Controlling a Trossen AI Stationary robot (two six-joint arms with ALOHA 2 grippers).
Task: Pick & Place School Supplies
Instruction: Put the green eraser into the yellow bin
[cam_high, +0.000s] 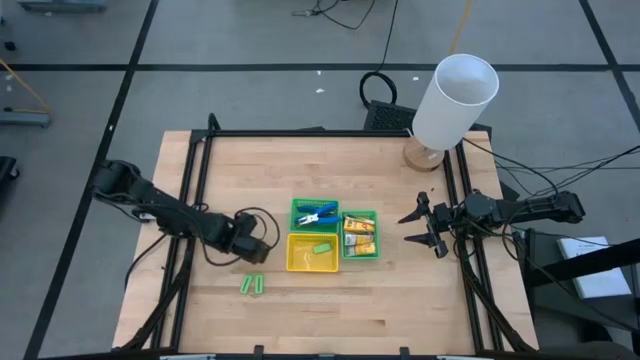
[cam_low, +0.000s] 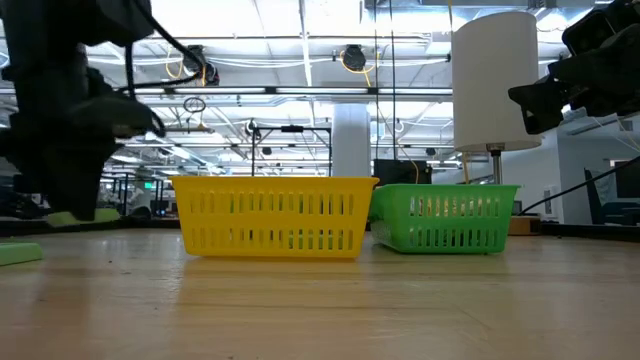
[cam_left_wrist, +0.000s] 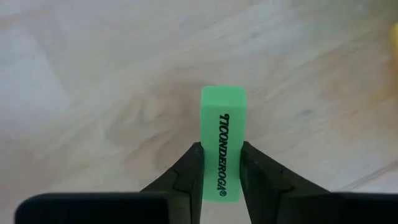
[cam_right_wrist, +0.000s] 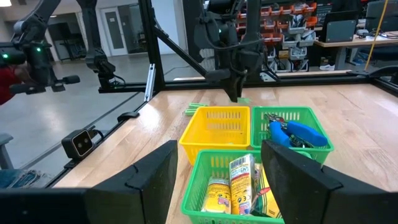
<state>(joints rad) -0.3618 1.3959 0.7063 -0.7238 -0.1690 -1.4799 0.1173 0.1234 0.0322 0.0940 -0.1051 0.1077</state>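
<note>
My left gripper (cam_left_wrist: 222, 148) is shut on a short light-green stick (cam_left_wrist: 222, 124) printed TICONDEROGA, left of the trays (cam_high: 250, 247). Two more green sticks (cam_high: 252, 285) lie flat on the table nearer the front edge. Another stick (cam_high: 321, 248) lies in the yellow tray (cam_high: 297, 262). A blue-handled tool (cam_high: 318, 213) lies in the far green tray (cam_high: 297, 205). Yellow-orange packets (cam_high: 358, 236) fill the right green tray (cam_high: 374, 250). My right gripper (cam_high: 425, 226) waits open at the table's right edge. My left gripper pinches the stick's two long sides (cam_left_wrist: 222, 180) between its two fingers, at the end nearest the gripper. The fingers (cam_left_wrist: 189, 177) come steeply from above and stand across the stick. The rest of the stick juts out sideways from the fingers, about level over the table.
A big white cylinder (cam_high: 455, 100) stands on a wooden base at the table's far right corner. A black frame (cam_high: 195, 200) runs along the table's left, far and right sides. Bare wood lies in front of the trays and to their right.
</note>
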